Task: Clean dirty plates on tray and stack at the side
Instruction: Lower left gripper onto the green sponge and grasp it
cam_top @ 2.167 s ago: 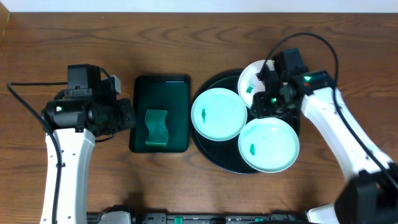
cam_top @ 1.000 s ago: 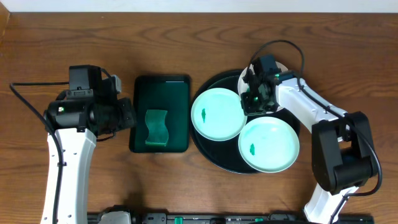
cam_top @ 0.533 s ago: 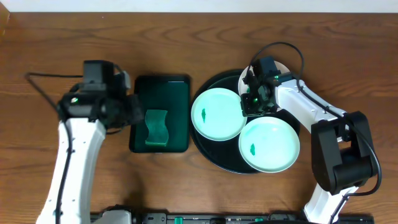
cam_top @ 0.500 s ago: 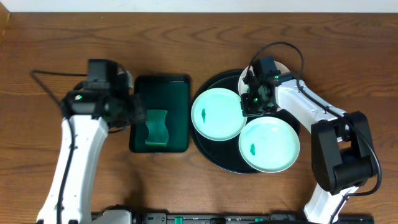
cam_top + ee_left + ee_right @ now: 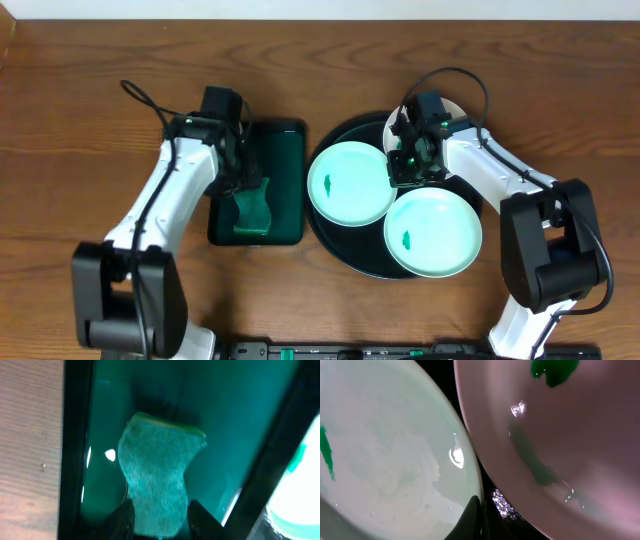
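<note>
On the black tray (image 5: pixel 345 247) the front plate (image 5: pixel 432 233) lies at 5 o'clock, smudged green; the left plate (image 5: pixel 352 183) lies at 9 o'clock, also smudged; the right gripper (image 5: pixel 472 517), pressed together, points into the dark gap between the left plate and the back plate (image 5: pixel 400 122) at 1 o'clock; off the tray's 9 o'clock, the left gripper (image 5: pixel 160 521) hangs spread astride the far end of the sponge (image 5: pixel 157 475) in the green tray (image 5: pixel 275 150)
</note>
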`<state>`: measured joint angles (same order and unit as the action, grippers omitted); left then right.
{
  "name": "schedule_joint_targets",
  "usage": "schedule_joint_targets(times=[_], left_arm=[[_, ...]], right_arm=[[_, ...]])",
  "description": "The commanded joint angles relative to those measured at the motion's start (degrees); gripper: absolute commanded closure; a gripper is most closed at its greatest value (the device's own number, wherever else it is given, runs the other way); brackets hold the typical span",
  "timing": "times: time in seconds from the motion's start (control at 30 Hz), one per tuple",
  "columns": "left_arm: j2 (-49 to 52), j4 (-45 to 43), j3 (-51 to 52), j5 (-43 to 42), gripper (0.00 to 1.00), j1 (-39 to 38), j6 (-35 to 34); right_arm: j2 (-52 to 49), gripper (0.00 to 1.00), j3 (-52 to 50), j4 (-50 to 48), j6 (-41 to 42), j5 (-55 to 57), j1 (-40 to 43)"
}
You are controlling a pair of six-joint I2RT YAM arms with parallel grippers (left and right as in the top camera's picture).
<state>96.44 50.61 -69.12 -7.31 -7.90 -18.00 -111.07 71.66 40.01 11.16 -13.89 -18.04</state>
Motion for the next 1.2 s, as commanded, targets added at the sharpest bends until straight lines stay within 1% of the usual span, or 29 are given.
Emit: schedule_joint_targets(times=[0.0,0.13,0.43,0.73,0.9,1.03,1.1,1.13,1.17], left_arm=[[2.58,-0.5,0.57,0.92,0.64,-0.31,0.76],[4.55,-0.57,0.57,0.72,0.64,-0.9,3.17],[7.54,-0.66,0.68,0.74,0.63,-1.68,3.08],[8.04,-0.72,0.85,0.74,0.63,-1.68,2.86],[8.04,-3.52,3.48,0.74,0.62,-1.66,2.08],[8.04,-8.55,7.15,0.74,0.6,-1.68,0.9],[8.04,-10.54,8.74,0.74,0.63,-1.66,-0.15],[8.04,-11.1,9.25,0.74,0.7,-1.66,-0.15],[8.04,-11.08,9.27,0.74,0.73,-1.66,-0.13]], right_arm=[[-0.59,0.99,-0.33,0.0,0.61,0.33,-0.44],[-0.59,0.98,-0.33,0.02,0.61,0.33,-0.44],[-0.61,0.98,-0.33,0.04,0.61,0.33,-0.44],[-0.59,0.98,-0.35,0.07,0.61,0.33,-0.44],[-0.61,0.98,-0.33,0.07,0.61,0.33,-0.44],[-0.61,0.98,-0.33,0.07,0.61,0.33,-0.44],[-0.61,0.98,-0.33,0.07,0.61,0.33,-0.44],[-0.59,0.98,-0.33,0.07,0.61,0.33,-0.44],[-0.59,0.98,-0.33,0.07,0.61,0.33,-0.44]])
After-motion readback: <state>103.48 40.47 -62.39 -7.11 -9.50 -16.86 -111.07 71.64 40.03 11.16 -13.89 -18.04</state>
